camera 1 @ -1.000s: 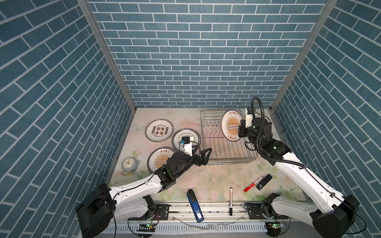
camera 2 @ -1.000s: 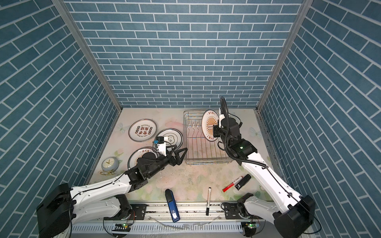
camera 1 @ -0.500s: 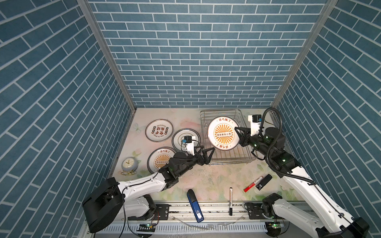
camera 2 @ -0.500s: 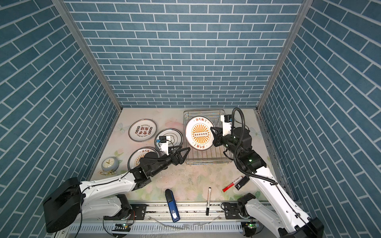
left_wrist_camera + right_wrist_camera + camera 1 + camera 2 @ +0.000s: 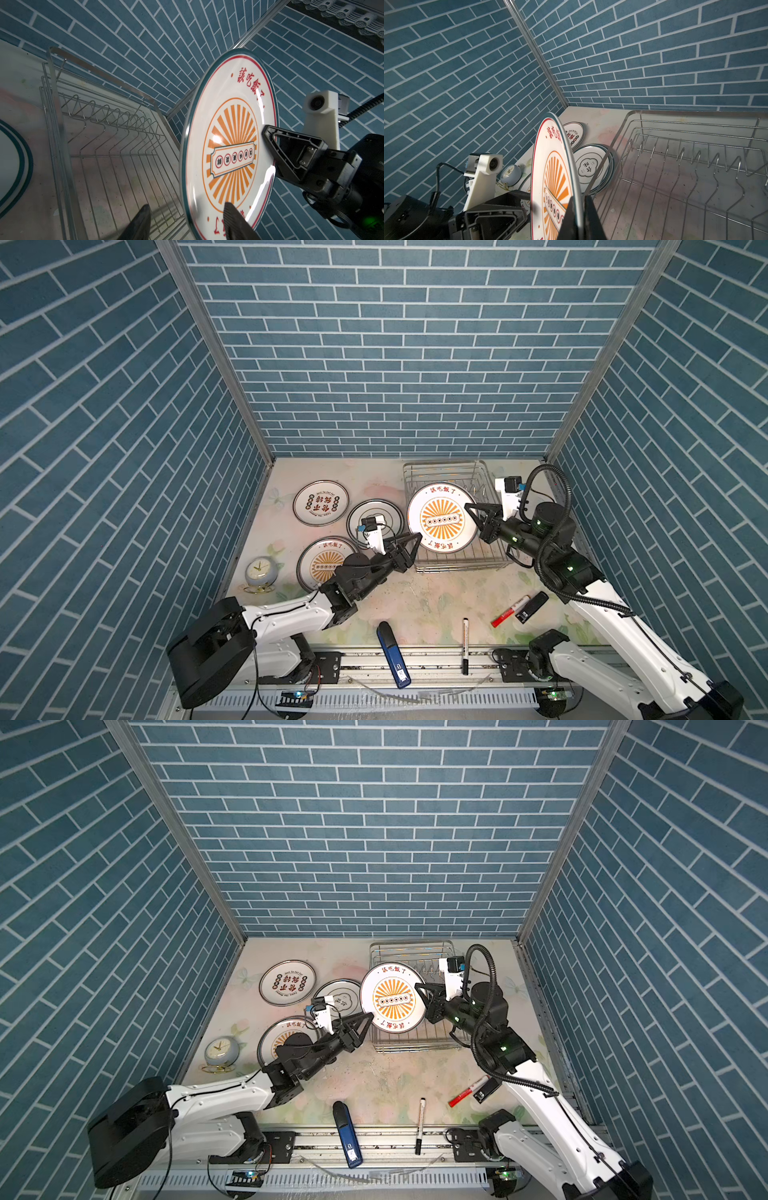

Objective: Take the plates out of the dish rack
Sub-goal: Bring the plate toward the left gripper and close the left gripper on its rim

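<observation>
Left wrist view: plate [image 5: 228,145], clamped in the right gripper [image 5: 270,135], has left the rack [image 5: 54,93]; left gripper [image 5: 187,207] straddles it half-open, handover pending.

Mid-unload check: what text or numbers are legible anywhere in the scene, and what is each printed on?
"該吃飯了": red, top rim of the raised sunburst plate; repeated upside down at its bottom rim.
"該吃飯了": rim of the sunburst plate lying flat.
Raised plate's centre banner: six circled characters, too small to read.
Back-left plate, emblem plate: characters blurred, unreadable.
Clock numerals, red marker label: too small.
</observation>
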`<state>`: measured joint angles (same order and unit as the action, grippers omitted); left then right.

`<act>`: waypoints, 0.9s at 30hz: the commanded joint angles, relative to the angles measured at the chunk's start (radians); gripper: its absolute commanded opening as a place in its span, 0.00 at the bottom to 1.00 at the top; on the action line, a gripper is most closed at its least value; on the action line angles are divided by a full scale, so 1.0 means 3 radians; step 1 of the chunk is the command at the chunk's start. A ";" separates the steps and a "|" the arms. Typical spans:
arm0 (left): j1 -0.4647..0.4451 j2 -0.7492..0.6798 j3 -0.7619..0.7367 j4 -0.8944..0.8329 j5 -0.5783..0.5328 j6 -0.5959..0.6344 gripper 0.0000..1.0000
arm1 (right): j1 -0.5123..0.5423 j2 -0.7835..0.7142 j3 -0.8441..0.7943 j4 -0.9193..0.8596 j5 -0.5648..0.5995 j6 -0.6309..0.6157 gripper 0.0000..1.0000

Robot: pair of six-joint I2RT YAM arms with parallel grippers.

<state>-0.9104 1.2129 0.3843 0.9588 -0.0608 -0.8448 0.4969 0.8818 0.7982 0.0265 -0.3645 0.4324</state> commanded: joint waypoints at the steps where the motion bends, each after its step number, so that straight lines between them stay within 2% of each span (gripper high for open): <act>1: -0.0006 0.0042 0.0009 0.0143 -0.0058 -0.0041 0.44 | -0.0007 -0.0036 -0.0050 0.0247 -0.0109 0.0160 0.05; 6: -0.0013 0.0118 0.0032 0.0161 -0.0075 -0.0056 0.32 | -0.0007 0.0017 -0.0053 0.0260 -0.0175 0.0156 0.05; 13: -0.0013 0.0150 0.0071 0.0156 -0.0057 -0.0073 0.32 | -0.0008 0.0037 -0.0086 0.0282 -0.0201 0.0149 0.05; 16: -0.0013 0.0165 0.0075 0.0188 -0.0030 -0.0070 0.36 | -0.0005 0.0042 -0.0094 0.0305 -0.0231 0.0162 0.05; 24: -0.0013 0.0126 0.0058 0.0251 0.0011 -0.0055 0.37 | -0.0022 0.0101 -0.0116 0.0428 -0.0368 0.0266 0.05; 27: -0.0013 0.0110 0.0087 0.0197 0.0067 -0.0037 0.32 | -0.0041 0.0133 -0.0119 0.0488 -0.0435 0.0329 0.05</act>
<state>-0.9104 1.2549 0.3885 1.0019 -0.0589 -0.8684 0.4896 0.9211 0.7696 0.0830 -0.4435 0.4683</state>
